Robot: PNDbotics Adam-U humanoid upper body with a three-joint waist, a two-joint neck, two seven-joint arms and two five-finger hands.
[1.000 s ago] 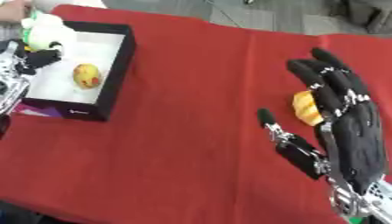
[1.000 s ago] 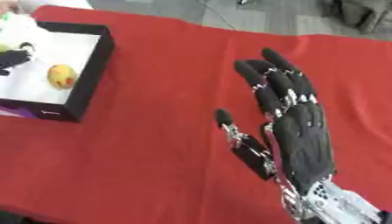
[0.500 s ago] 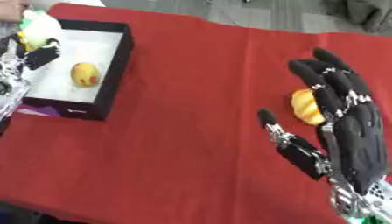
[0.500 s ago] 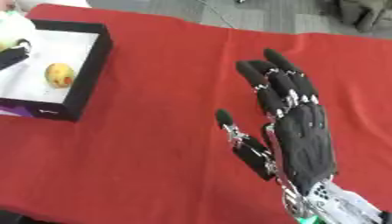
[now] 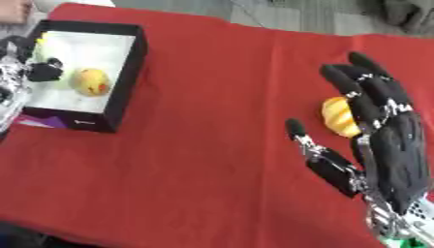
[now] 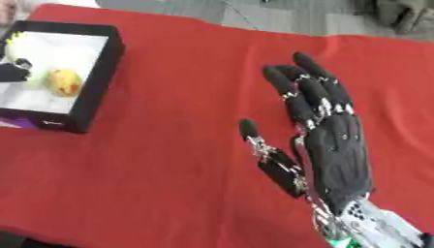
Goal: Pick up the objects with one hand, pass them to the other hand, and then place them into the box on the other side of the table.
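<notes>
Two robot hands show over the worktop, which is covered with a red cloth (image 5: 212, 145). The right robot hand (image 6: 335, 145) is raised in the foreground with its back to the camera, fingers straight and spread, thumb out to the side, holding nothing. Behind its fingers, in the left eye view, an orange object (image 5: 339, 116) lies on the cloth, partly hidden; the right eye view hides it completely. The left robot hand (image 5: 21, 80) shows only at the left edge, over the near left part of the box (image 5: 127, 72); whether its fingers are apart or together cannot be told. That box, black-walled with a white floor, sits at the far left of the worktop. A yellow fruit with a reddish patch (image 5: 91, 81) lies inside, just right of a dark fingertip.
</notes>
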